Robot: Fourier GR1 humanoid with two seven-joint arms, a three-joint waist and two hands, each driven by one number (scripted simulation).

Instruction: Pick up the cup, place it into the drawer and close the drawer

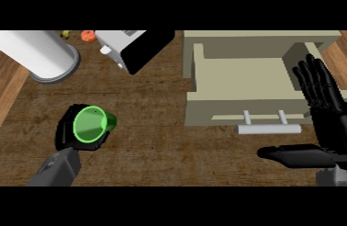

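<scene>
A green cup is held over the dark wooden counter at the left, its mouth tipped to the left. My left hand is curled round the cup from below and behind, and the cup hides most of it. The beige drawer stands pulled open at the right, its inside bare, with a pale bar handle on its front. My right hand is open beside the drawer's right side, fingers straight and pointing up, thumb stretched left below the handle.
A large white cylinder lies at the back left. A white and black appliance stands at the back centre, with small orange and yellow items beside it. Bare counter lies between the cup and the drawer.
</scene>
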